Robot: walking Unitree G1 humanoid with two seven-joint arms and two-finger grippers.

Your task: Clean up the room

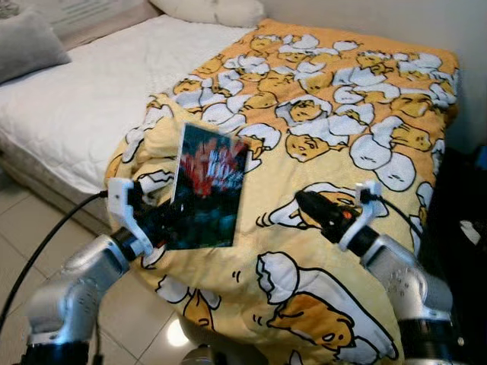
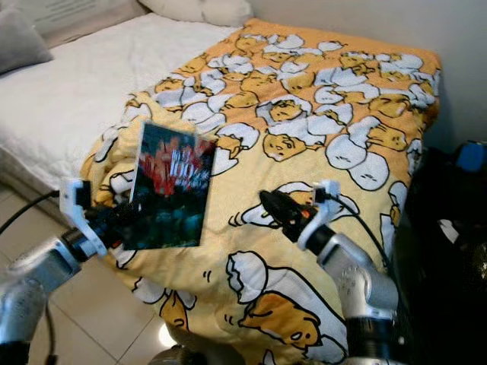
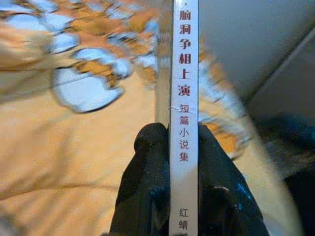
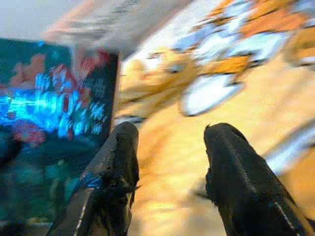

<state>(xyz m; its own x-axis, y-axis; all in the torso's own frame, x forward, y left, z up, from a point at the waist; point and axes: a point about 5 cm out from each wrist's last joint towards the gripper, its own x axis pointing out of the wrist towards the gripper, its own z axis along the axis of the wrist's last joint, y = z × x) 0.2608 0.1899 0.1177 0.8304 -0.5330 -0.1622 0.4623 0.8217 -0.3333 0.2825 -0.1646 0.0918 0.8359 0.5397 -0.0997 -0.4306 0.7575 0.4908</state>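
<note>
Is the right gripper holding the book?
No. The book is clamped in the left gripper; the right gripper is open over the blanket.

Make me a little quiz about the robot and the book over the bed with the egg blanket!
1. True or false: the left gripper is shut on the dark book with the red and blue cover.
2. How do the right gripper's fingers stand? A apart, with nothing between them; B clamped on the book; C gripping a pillow.
3. Fill in: the yellow blanket printed with white egg cartoons lies on a ____ mattress.

Key: 1 true. 2 A. 3 white.
</note>
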